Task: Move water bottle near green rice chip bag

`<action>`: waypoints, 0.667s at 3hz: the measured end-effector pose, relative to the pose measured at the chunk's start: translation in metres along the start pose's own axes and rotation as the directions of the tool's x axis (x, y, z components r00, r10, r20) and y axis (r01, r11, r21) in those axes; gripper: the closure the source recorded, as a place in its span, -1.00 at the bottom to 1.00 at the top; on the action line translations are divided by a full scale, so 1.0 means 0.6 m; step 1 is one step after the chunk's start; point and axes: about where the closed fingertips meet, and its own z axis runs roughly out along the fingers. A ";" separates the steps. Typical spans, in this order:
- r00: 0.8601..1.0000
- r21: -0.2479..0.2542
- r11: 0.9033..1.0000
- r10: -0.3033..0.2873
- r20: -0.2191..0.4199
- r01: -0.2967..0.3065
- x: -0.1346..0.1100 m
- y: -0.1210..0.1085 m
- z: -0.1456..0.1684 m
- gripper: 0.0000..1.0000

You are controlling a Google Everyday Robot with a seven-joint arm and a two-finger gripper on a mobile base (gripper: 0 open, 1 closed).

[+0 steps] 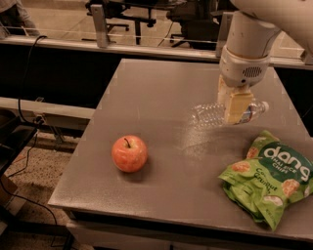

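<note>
My gripper (236, 108) hangs from the white arm over the right middle of the grey table (161, 88). It is shut on the water bottle (210, 114), a clear ribbed bottle held on its side above the table, cap end to the right. The green rice chip bag (269, 178) lies flat at the front right, below and to the right of the bottle, with white "dang" lettering. The bottle is apart from the bag, a short way behind it.
A red apple (129, 153) sits on the table at front left. The table's front edge runs just below the bag. Behind the table are a rail and office chairs (132, 12). Cables and floor lie at left.
</note>
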 end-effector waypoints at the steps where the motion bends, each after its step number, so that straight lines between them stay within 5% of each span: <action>1: 1.000 -0.031 1.000 -0.005 0.001 0.005 -0.003 0.022 0.018 1.00; 2: 1.000 -0.059 0.998 -0.013 0.001 0.013 -0.009 0.037 0.038 0.63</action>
